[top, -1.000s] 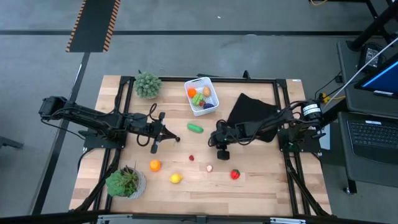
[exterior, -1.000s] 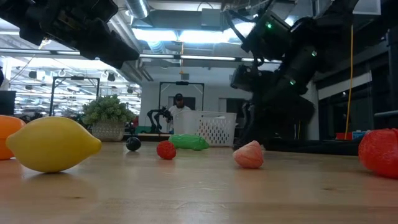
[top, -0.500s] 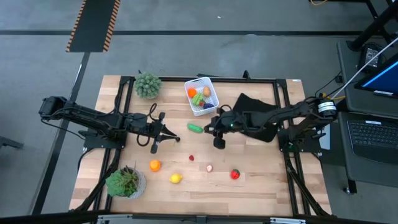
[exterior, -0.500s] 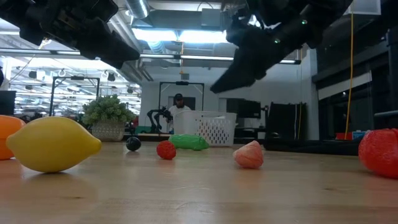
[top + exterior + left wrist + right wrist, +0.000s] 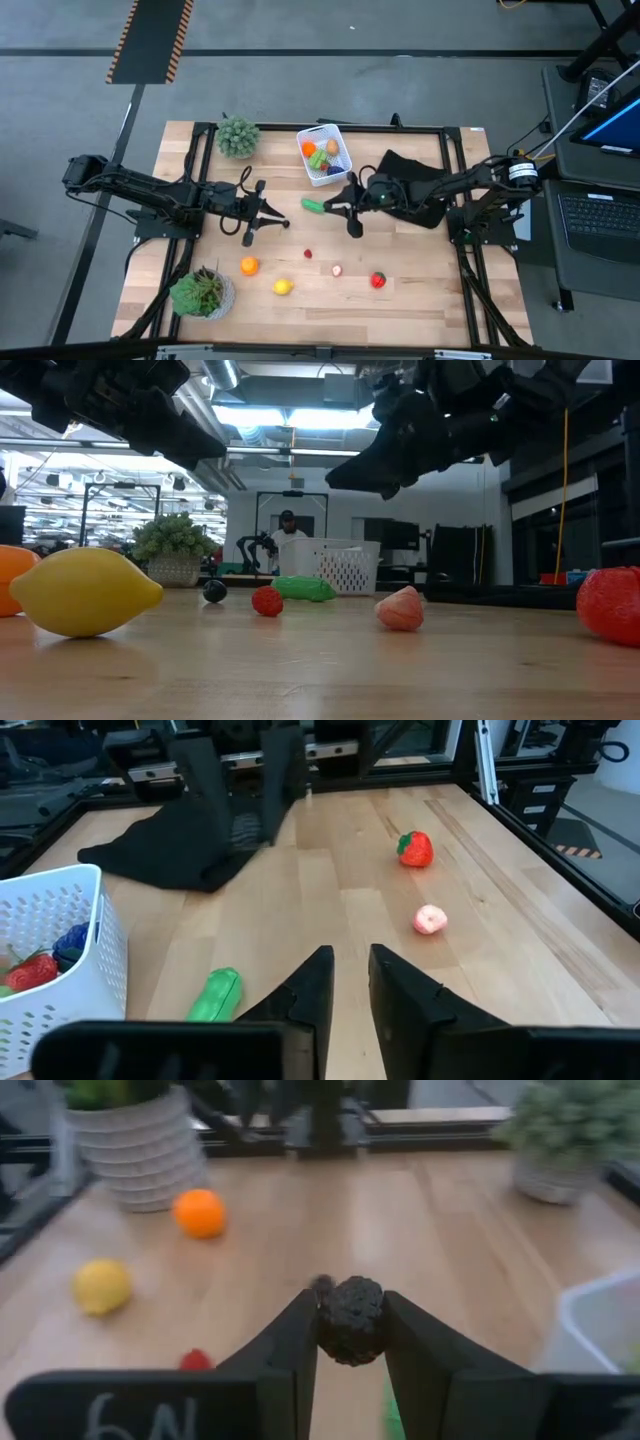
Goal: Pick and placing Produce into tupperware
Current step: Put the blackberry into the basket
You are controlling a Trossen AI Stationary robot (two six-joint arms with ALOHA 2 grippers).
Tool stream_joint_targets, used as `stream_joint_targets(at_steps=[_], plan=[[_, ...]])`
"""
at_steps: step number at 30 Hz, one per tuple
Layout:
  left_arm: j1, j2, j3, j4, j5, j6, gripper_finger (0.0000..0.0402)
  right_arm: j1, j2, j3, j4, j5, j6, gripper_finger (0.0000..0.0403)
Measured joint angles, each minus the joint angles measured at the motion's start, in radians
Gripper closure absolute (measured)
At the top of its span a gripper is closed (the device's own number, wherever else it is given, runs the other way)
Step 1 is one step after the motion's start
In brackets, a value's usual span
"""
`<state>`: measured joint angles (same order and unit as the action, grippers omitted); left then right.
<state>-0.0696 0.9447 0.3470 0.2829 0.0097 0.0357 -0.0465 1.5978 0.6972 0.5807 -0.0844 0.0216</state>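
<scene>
I have the right gripper clamped on a dark, knobbly berry-like piece, pinched across its middle so the bumpy surface sits between both fingers; I judge that grip suits a small round thing that would otherwise roll. In the high view this gripper hangs above the table just beside the white tupperware, which stands toward the far edge and already holds several pieces, so I read this as the carry toward the drop. The tub's perforated plastic walls look thin and light. The left gripper waits over the table's left half, fingers a narrow gap apart, holding nothing. A glossy green pod lies near the tub; the smooth lemon, orange and dimpled strawberry lie well apart nearer the front.
</scene>
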Motion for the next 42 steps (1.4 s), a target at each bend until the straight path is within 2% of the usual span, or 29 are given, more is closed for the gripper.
stream_joint_targets(at_steps=[7, 15, 18, 28, 42], plan=[[0.009, 0.0, 0.0, 0.002, -0.027, 0.001, 0.0329, -0.004, 0.0, -0.007, 0.006, 0.214, -0.004, 0.0305], [0.039, 0.0, 0.0, 0.002, -0.05, 0.001, 0.0318, -0.004, 0.0, -0.007, 0.02, 0.567, 0.001, 0.0305], [0.044, 0.0, 0.0, 0.002, -0.05, 0.002, 0.0316, -0.008, 0.003, -0.007, 0.023, 0.654, 0.003, 0.0305], [0.044, 0.0, 0.0, -0.002, -0.05, 0.002, 0.0335, -0.076, 0.024, -0.007, 0.04, 0.663, 0.074, 0.0305], [0.044, 0.0, 0.0, -0.003, -0.05, 0.002, 0.0367, -0.232, 0.027, -0.006, 0.105, 0.504, 0.076, 0.0305]])
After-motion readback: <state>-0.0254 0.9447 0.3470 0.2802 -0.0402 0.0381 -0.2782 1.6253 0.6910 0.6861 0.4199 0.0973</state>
